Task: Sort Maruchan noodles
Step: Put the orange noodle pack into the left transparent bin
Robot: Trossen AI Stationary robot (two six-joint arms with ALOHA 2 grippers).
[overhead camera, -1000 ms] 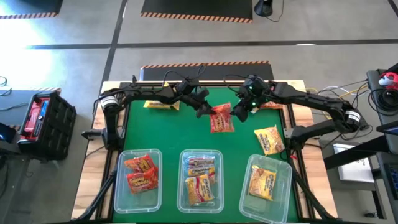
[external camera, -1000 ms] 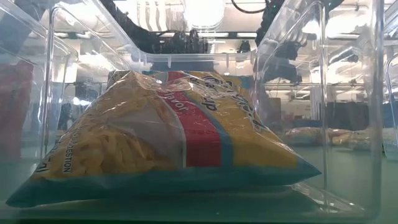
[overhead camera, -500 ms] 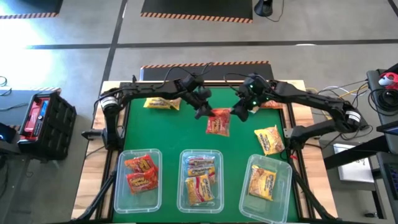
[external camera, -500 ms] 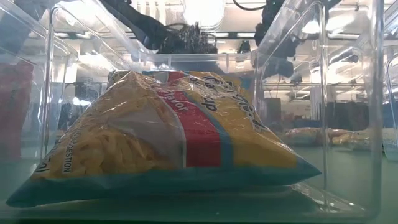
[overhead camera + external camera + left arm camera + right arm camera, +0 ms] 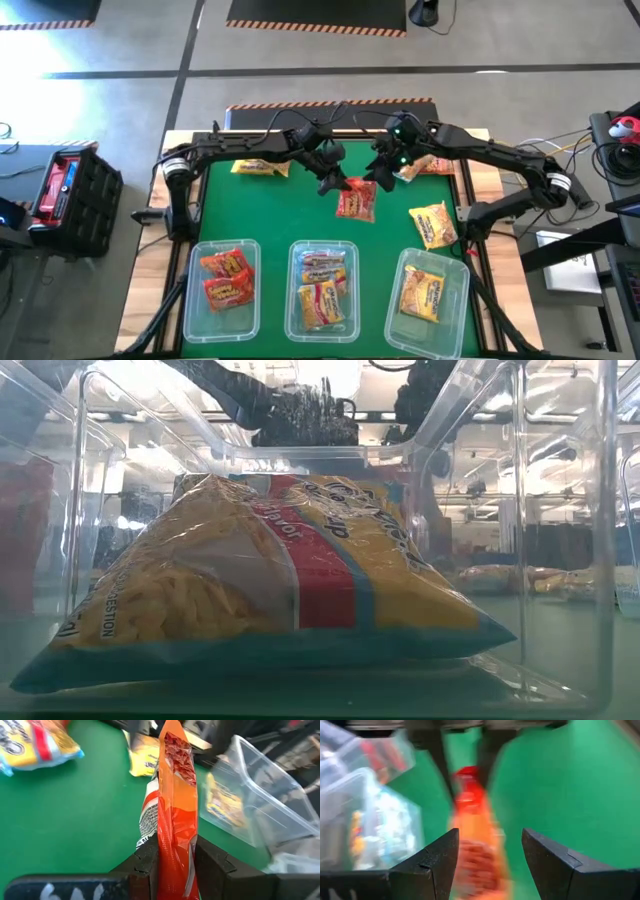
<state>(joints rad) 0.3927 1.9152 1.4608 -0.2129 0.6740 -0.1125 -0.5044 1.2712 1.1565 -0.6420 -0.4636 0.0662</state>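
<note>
A grey concrete floor surrounds the table (image 5: 215, 210), whose green mat fills a wood-edged square. Near its centre the left pincer (image 5: 333, 180) is clamped on the edge of an orange packet (image 5: 356, 200), holding it on edge above the mat; its wrist view shows the wrapper squeezed between both fingers (image 5: 148, 861), probably so the packet hangs free for carrying to a tub. The right pincer (image 5: 384, 172) stands just at 2 o'clock of that packet with its jaws spread and the packet between them in its own view (image 5: 470, 840); it appears to be moving in to take the packet. Along the 6 o'clock edge sit three tubs: the left tub (image 5: 221, 285) holds red-orange packets, the middle tub (image 5: 322, 288) yellow-pink ones, the right tub (image 5: 430, 290) yellow ones, so the held packet most likely belongs at 7 o'clock. Loose packets lie at 11 o'clock (image 5: 260, 167), at 1 o'clock (image 5: 432, 165) and at 3 o'clock (image 5: 433, 224). Between centre and the tubs the mat is bare, giving an open path; the tub rims stand up and need clearing from above.
</note>
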